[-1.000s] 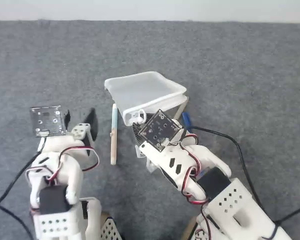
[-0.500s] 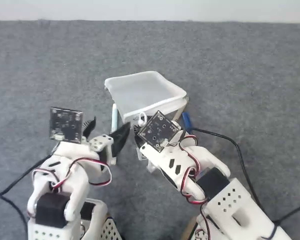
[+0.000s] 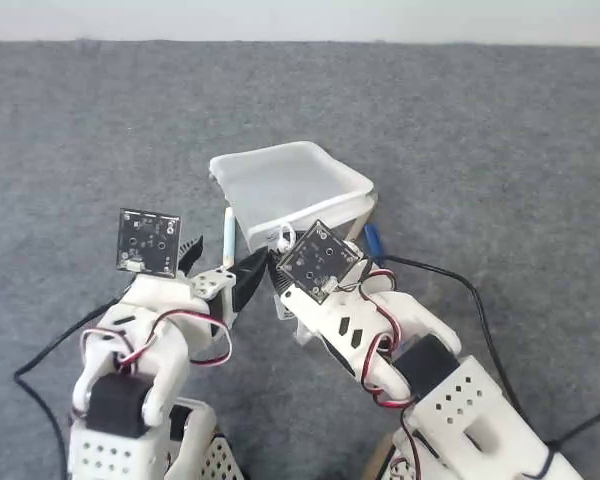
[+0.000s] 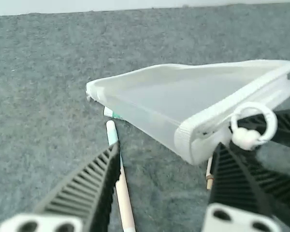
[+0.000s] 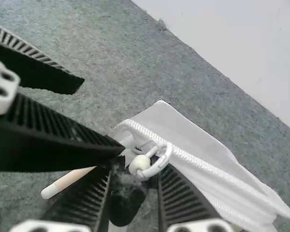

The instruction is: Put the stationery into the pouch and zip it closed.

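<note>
A translucent white pouch (image 3: 290, 185) sits tilted on the grey carpet, its mouth facing the arms. My right gripper (image 3: 278, 262) is shut on the pouch's near corner, just below the white ring zipper pull (image 5: 152, 159). My left gripper (image 3: 225, 262) stands open right beside it, one black finger (image 5: 43, 142) lying against the right gripper. Between the left fingers I see the pouch (image 4: 183, 101) and a pen (image 4: 118, 179) with a teal and beige barrel lying on the carpet. The pen (image 3: 228, 232) lies just left of the pouch, partly hidden by the left arm.
A blue item (image 3: 372, 238) and a thin wooden stick (image 3: 361, 218) lie at the pouch's right side, partly covered by the right arm. A black cable (image 3: 460, 285) runs across the carpet on the right. Open carpet (image 3: 480, 120) surrounds the pouch.
The left arm has swung right and slightly back, bringing its open gripper over the pen and up against the right gripper. The right arm and pouch have stayed put.
</note>
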Robot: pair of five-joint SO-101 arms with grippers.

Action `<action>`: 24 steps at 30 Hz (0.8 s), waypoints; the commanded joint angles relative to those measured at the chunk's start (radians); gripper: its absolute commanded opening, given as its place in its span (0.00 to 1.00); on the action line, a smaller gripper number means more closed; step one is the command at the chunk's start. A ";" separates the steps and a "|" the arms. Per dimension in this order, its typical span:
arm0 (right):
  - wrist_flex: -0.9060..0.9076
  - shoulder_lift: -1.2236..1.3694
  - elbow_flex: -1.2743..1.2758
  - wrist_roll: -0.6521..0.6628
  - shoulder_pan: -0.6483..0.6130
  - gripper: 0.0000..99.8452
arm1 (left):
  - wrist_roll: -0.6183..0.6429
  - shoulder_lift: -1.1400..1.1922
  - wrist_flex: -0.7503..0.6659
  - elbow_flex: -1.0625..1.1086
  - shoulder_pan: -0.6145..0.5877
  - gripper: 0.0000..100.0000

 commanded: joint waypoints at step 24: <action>-0.018 -0.038 -0.008 -0.017 0.013 0.01 | 0.012 -0.006 -0.164 0.104 -0.054 0.26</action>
